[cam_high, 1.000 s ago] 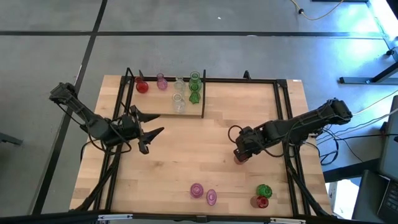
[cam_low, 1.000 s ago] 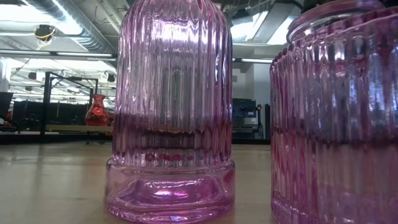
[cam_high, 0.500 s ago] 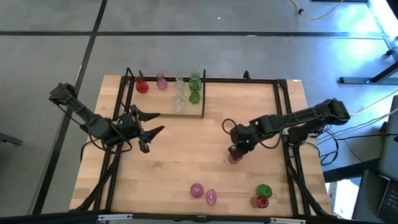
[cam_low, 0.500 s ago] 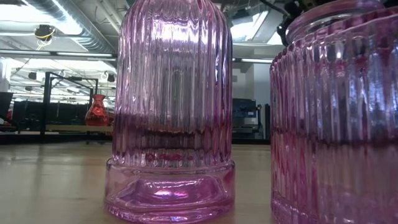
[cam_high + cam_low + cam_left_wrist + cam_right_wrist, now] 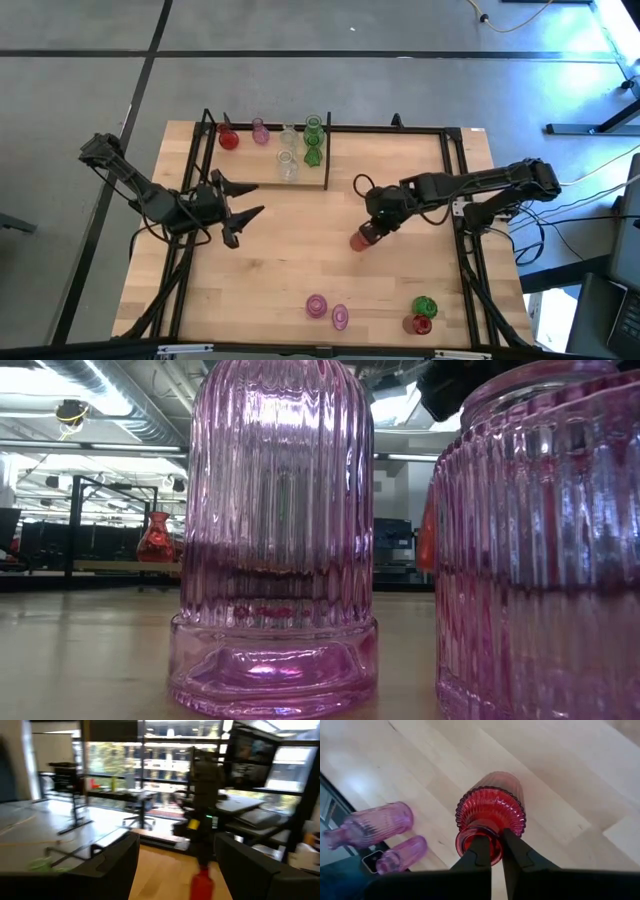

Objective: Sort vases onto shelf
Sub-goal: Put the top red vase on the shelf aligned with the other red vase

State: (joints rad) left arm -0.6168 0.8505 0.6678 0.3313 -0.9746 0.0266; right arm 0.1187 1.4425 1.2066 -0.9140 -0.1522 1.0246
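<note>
Since a second ago the right end effector [image 5: 374,228] has clamped onto a red vase [image 5: 362,239] and swung it left toward the shelf [image 5: 262,172]. Its grip is only at the narrow neck — ribbed glass could slip or swing. Left end effector [image 5: 243,212] waits, wide apart.

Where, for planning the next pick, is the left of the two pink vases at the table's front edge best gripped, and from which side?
Probably the narrow neck, from straight above: the pink vase stands upright, its round mouth facing up. Place the jaws front and back of it, since the second pink vase stands close on its right.
</note>
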